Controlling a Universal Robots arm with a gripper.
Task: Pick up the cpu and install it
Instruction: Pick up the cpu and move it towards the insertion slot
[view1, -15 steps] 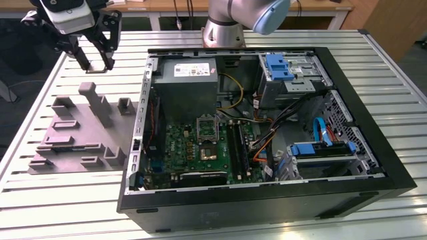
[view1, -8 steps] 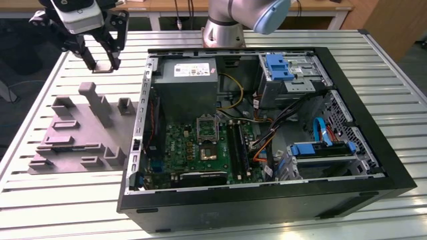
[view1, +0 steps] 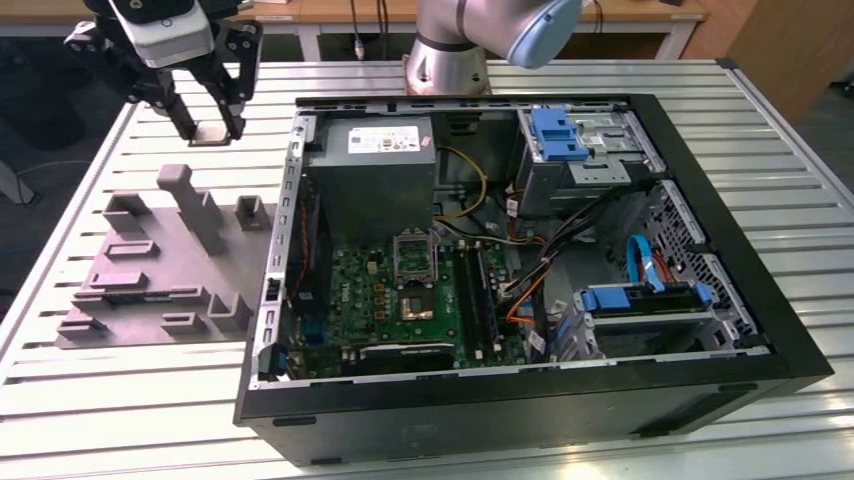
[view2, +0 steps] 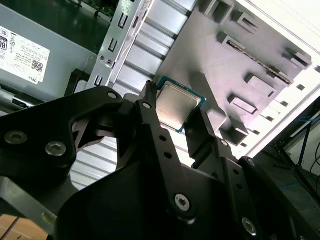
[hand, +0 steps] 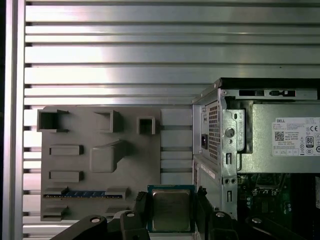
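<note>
A: Exterior view first. Carrying anything?

B: Yes. Pinches the cpu (view1: 207, 137) in the gripper (view1: 208, 128), flat, at the very fingertips. Hangs over the worktop (view1: 120, 410) near the corner at the exterior view's left, by the edge with the arm's base (view1: 447, 62). Looks lifted clear of the grey tray (view1: 160, 270).

A: And which way to the socket?

B: Toward the exterior view's right and toward the opposite edge, inside the open computer case (view1: 534, 395), on the green board (view1: 360, 290). Well apart from the gripper, with the case wall and the power supply (view1: 380, 150) between. Socket frame (view1: 412, 255) set lengthwise, from the base edge toward the opposite edge, as far as can be judged.

A: Second wrist view?

B: Shows the cpu (view2: 179, 102) with its metal top to the camera, clamped on two opposite edges by the black fingers (view2: 152, 120). Seen against a corner of the tray (view2: 210, 60) and the worktop's slats, beside the case wall (view2: 117, 40).

A: First wrist view?

B: Same hold. Cpu (hand: 171, 210) squarely between the fingers (hand: 141, 207), its edges in line with those of the tray (hand: 80, 135) and of the case (hand: 227, 150). Sits between tray and case, nearer the case side. Near square, so no long axis of its own to speak of.
</note>
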